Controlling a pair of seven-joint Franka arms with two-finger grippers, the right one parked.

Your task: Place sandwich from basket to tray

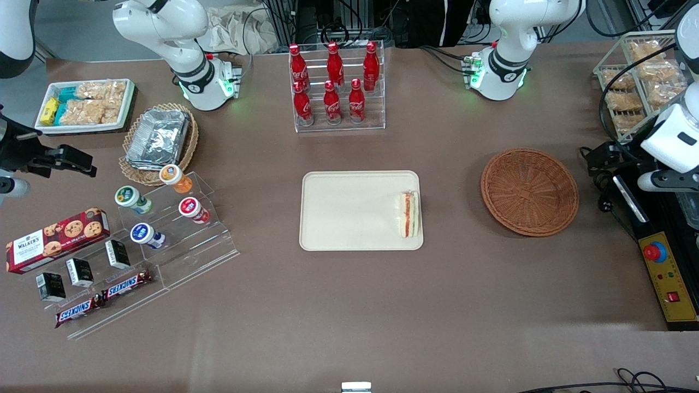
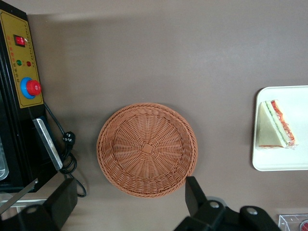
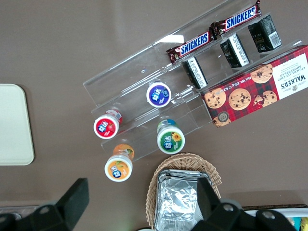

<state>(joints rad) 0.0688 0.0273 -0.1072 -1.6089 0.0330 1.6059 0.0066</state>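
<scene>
Already the sandwich point(image 1: 409, 213) lies on the tray point(image 1: 349, 213), tucked against the rim at the tray's 3 o'clock edge as the front camera sees it, the end nearest the basket point(image 1: 529, 191). That spot makes sense: it is the first stretch of tray an arm carrying from the basket would reach, so the wedge sits just inside the rim, not in the middle. It stands on its edge, with the red-orange and green filling stripe facing up, a stable way to rest. The basket holds nothing, and stands well apart from the tray toward the working arm's end of the table. In the left wrist view the gripper point(image 2: 130, 204) hangs high above the table, looking straight down on the basket point(image 2: 147, 149), with the sandwich point(image 2: 274, 126) and a corner of the tray point(image 2: 280, 161) off to one side; its two dark fingers point(image 2: 195, 192) are spread wide with nothing between them. I judge the placement done, and the raised, empty gripper suits an arm that has no need to go near the tray. Beside the basket a control box point(image 1: 666, 278) with a red button sits at the table's edge.
</scene>
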